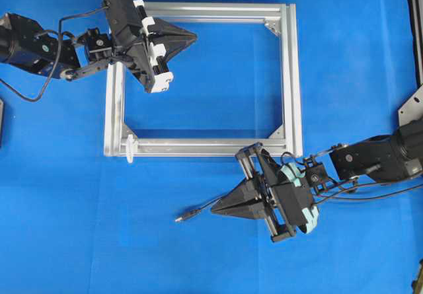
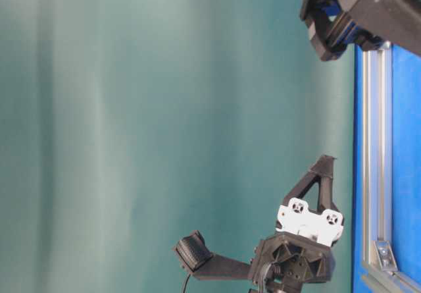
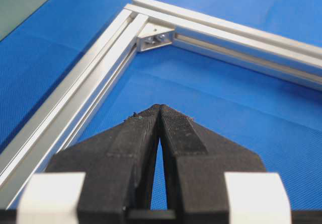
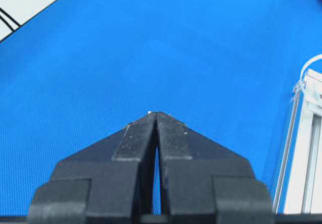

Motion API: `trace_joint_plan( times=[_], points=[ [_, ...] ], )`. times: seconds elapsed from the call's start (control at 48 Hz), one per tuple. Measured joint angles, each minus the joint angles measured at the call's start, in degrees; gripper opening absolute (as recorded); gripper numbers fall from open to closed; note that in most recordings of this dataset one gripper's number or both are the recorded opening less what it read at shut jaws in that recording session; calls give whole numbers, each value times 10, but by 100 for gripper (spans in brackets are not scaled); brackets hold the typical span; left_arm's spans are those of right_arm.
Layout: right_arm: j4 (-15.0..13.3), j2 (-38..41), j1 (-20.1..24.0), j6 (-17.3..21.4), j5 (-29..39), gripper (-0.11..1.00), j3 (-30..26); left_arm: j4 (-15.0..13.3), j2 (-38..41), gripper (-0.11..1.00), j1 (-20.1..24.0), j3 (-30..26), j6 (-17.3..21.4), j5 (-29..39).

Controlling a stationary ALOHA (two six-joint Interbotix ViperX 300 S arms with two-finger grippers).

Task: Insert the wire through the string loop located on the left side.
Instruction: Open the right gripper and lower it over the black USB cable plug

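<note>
Left gripper (image 1: 193, 37) closed, empty, over the silver frame (image 1: 291, 76). String loop (image 1: 129, 148) standing at the frame's lower-left corner. Wire (image 1: 198, 211) on the blue cloth, plug leftward, seemingly running under the right gripper (image 1: 215, 211), closed too.

brushed silvery metal frame (image 1: 291, 76) on matt blue cloth (image 1: 211, 254).

I see bright, even light; soft shadows on the blue mat (image 1: 211, 254); mild glare on frame (image 1: 291, 76); wrist views blurred near lens.
</note>
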Motion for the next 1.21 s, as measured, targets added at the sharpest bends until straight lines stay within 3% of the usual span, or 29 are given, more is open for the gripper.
trace_joint_plan(
  times=[0.584,0.688,0.918,0.959,1.064,1.21],
  points=[
    [-1,-24,4,39,42,0,-1,11,-20,0,-2,7,1,27],
    [-1,-25,4,45,43,17,-1,11,-19,0,-1,6,0,27],
    [-1,-25,5,48,46,85,-1,11,-19,0,-2,7,0,27],
    [-1,-25,5,48,45,87,-1,11,-19,0,-2,6,1,27],
    [1,-24,5,48,45,78,-1,11,-19,0,-2,7,0,28],
    [6,-21,5,52,45,80,-2,11,-19,0,-2,6,0,28]
  ],
)
